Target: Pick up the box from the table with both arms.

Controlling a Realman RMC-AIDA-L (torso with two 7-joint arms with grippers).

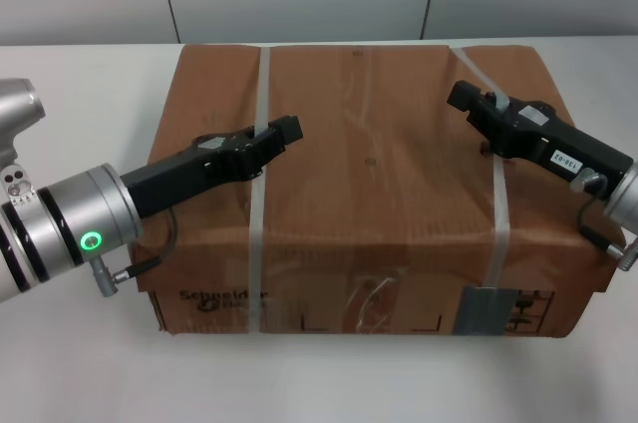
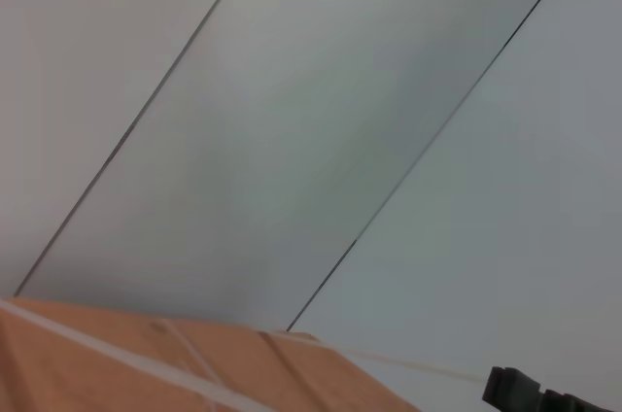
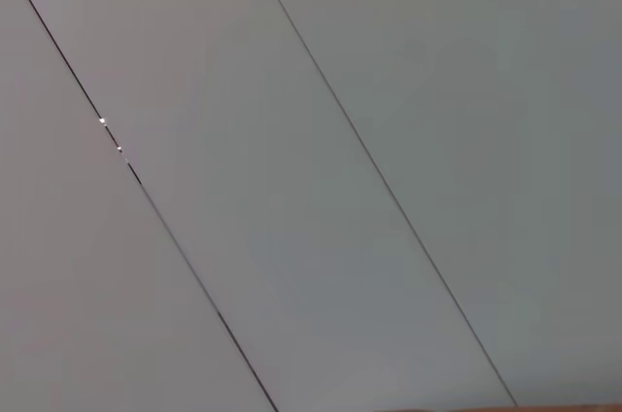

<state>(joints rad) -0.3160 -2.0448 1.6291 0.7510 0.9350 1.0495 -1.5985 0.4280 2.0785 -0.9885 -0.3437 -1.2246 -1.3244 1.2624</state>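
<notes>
while the box [image 1: 379, 194] sits on the white surface [image 1: 80, 373], both hands hover above its top. left hand [image 1: 284, 134] and right hand [image 1: 461, 96] are well apart; each grips a whitish strap.

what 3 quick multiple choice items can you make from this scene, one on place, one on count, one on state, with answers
1. Where are both tools?
A. over the top of the box
B. on the table in front of the box
C. under the box

2. How many whitish straps run across the box?
A. one
B. two
C. four

3. What state is the box in?
A. opened, flaps up
B. closed and strapped, resting on the table
C. tipped on end

Answers:
1 A: the left tool and right tool both lie over the top of the box.
2 B: a left strap and a right strap.
3 B: the box sits flat on the table, flaps shut.
</notes>
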